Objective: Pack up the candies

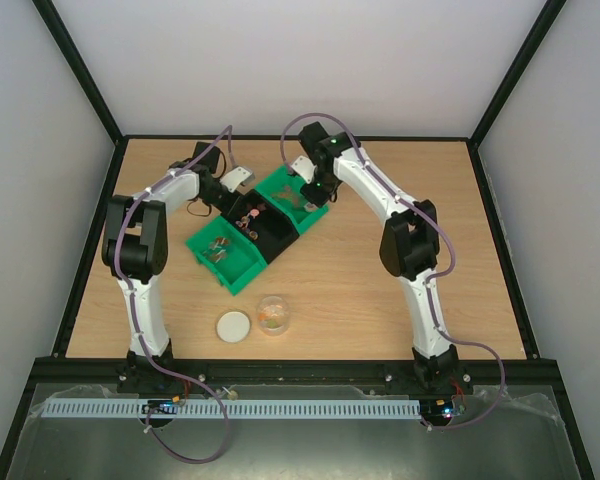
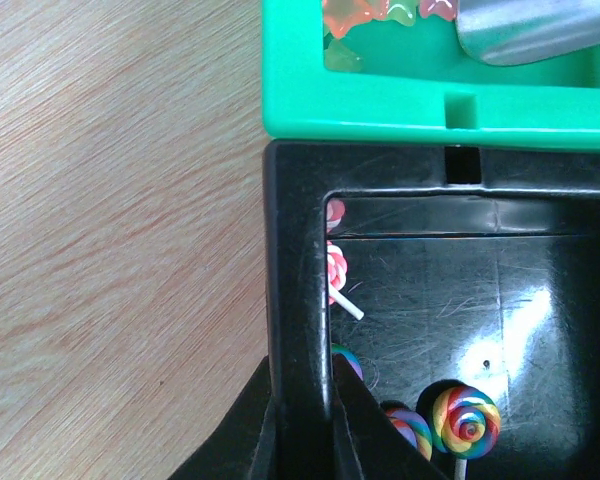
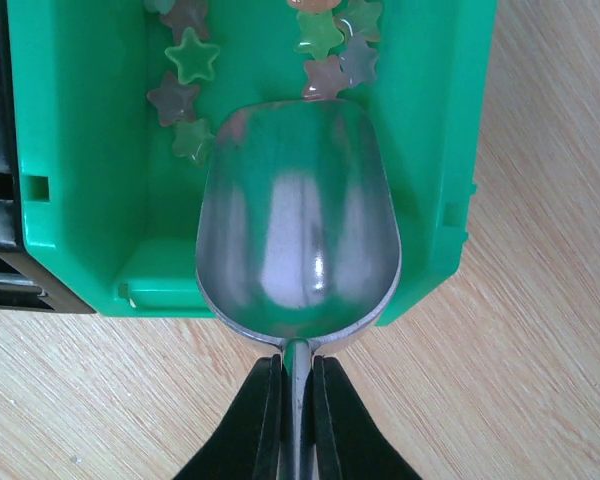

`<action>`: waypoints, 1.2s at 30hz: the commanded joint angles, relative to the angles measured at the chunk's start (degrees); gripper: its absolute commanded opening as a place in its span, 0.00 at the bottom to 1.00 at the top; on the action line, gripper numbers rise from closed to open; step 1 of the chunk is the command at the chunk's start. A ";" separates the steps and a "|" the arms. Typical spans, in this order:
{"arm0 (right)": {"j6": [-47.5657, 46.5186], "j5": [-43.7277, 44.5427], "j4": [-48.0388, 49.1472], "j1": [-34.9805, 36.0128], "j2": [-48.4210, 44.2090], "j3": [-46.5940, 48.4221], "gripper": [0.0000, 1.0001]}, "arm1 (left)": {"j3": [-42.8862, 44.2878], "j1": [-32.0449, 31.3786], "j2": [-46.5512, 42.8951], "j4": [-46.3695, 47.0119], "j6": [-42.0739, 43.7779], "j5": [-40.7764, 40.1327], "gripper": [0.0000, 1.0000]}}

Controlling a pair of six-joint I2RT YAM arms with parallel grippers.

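Note:
The candies (image 3: 194, 58) are small star-shaped sweets in green, pink and brownish colours, lying at the far end of a green bin (image 3: 80, 150). My right gripper (image 3: 297, 400) is shut on the handle of a metal scoop (image 3: 298, 225). The scoop's empty bowl sits low inside this bin, just short of the candies. In the top view the right gripper (image 1: 316, 188) is over the far green bin (image 1: 280, 185). My left gripper (image 2: 300, 425) is shut on the left wall of the black bin (image 2: 298, 260). The candies (image 2: 355, 18) and the scoop (image 2: 540, 30) also show there.
The black bin (image 1: 265, 228) holds swirled lollipops (image 2: 466, 420). A second green bin (image 1: 242, 272) with wrapped items stands at its near-left. A small clear jar (image 1: 274, 314) with a few orange sweets and its white lid (image 1: 234, 327) stand near the table's front.

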 commanded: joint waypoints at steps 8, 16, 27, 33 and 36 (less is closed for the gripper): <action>1.97 0.09 -1.69 0.04 4.21 1.41 0.01 | -0.10 -1.53 -1.33 -2.17 2.34 0.67 0.02; 0.98 -3.39 6.16 -0.37 3.08 -5.34 0.01 | 1.74 -1.58 0.41 -5.48 6.04 2.33 0.02; 2.46 -13.40 25.46 -2.59 -1.89 -21.45 0.01 | 4.19 -1.48 2.51 -9.64 12.64 4.85 0.02; 4.33 -17.81 48.21 -2.93 -11.17 -42.17 0.01 | 6.03 -0.10 4.09 -10.13 11.34 5.38 0.02; 6.19 -19.23 54.70 -3.41 -12.99 -47.20 0.01 | 6.75 0.79 4.57 -9.96 10.39 5.26 0.02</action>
